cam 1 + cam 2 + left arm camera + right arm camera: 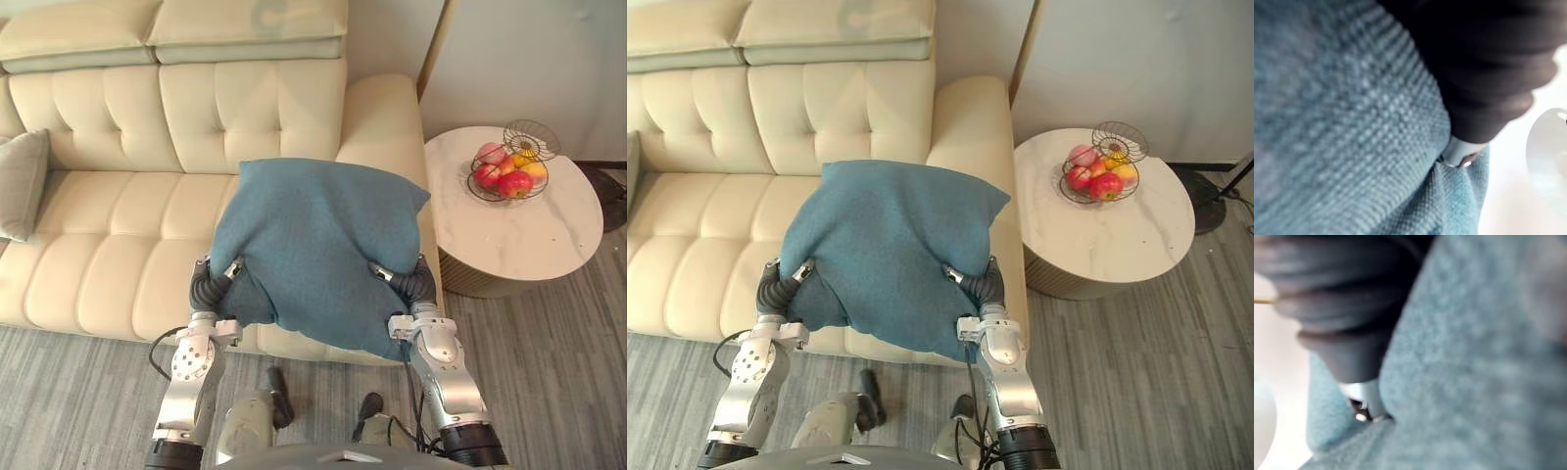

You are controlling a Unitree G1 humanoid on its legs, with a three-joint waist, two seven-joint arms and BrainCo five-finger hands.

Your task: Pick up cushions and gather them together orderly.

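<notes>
A teal-blue knitted cushion (318, 245) is held up in front of me, over the right seat of the cream sofa (118, 235). My left hand (211, 281) presses into its lower left side and my right hand (415, 281) into its lower right side. The cloth bulges around both hands and hides how they grip. Both wrist views show the same teal cloth (1342, 122) (1474, 357) pressed close against each hand's dark cover (1484, 63) (1342, 308). A grey cushion (20, 181) leans upright on the sofa at the left edge of my view.
A round white marble side table (558, 235) stands to the right of the sofa's armrest (382, 117). On it sits a wire basket of fruit (509, 168). Grey striped floor runs along the sofa's front.
</notes>
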